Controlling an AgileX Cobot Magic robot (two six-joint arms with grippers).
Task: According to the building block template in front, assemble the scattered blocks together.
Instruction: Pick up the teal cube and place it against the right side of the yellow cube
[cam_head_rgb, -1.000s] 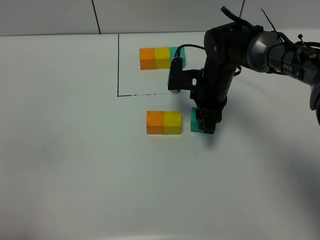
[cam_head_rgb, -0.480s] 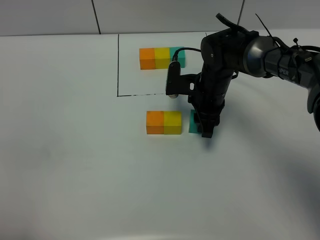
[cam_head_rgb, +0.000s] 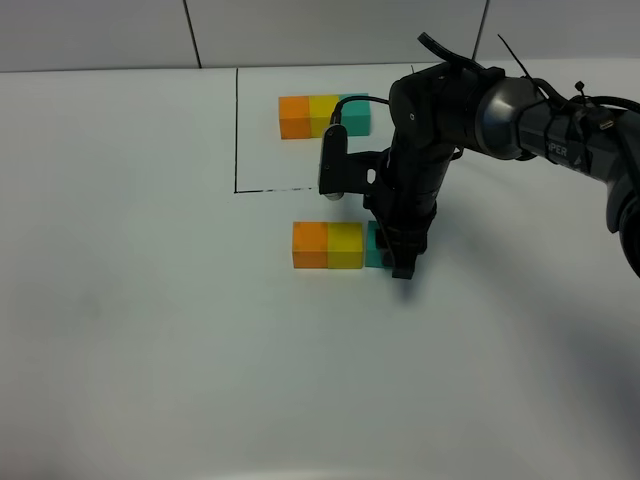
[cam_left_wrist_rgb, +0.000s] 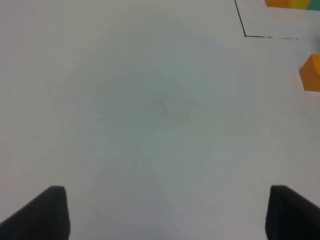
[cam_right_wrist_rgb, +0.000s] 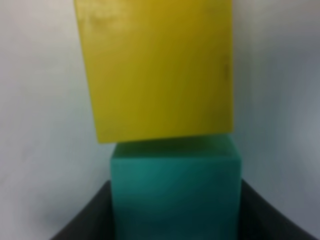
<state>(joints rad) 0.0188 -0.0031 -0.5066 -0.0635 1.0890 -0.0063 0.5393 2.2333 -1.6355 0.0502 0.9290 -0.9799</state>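
The template (cam_head_rgb: 324, 116) is an orange-yellow-teal row inside a thin black outline at the back of the table. In front of it the loose orange cube (cam_head_rgb: 310, 245) and yellow cube (cam_head_rgb: 345, 245) stand joined. My right gripper (cam_head_rgb: 392, 256) is shut on the teal cube (cam_head_rgb: 372, 250) and holds it just short of the yellow cube's right side. In the right wrist view the teal cube (cam_right_wrist_rgb: 175, 192) sits between the fingers and is very near the yellow cube (cam_right_wrist_rgb: 157, 67). My left gripper (cam_left_wrist_rgb: 165, 212) is open and empty over bare table, with the orange cube (cam_left_wrist_rgb: 311, 73) at the edge of its view.
The black outline's corner (cam_head_rgb: 237, 190) lies just behind the loose row. The right arm (cam_head_rgb: 520, 105) reaches in from the right over the table's back. White table surface (cam_head_rgb: 200, 380) surrounds the blocks.
My right gripper has slid the teal cube leftward, narrowing the gap to the yellow cube to a thin slit. The orange and yellow cubes have not moved.
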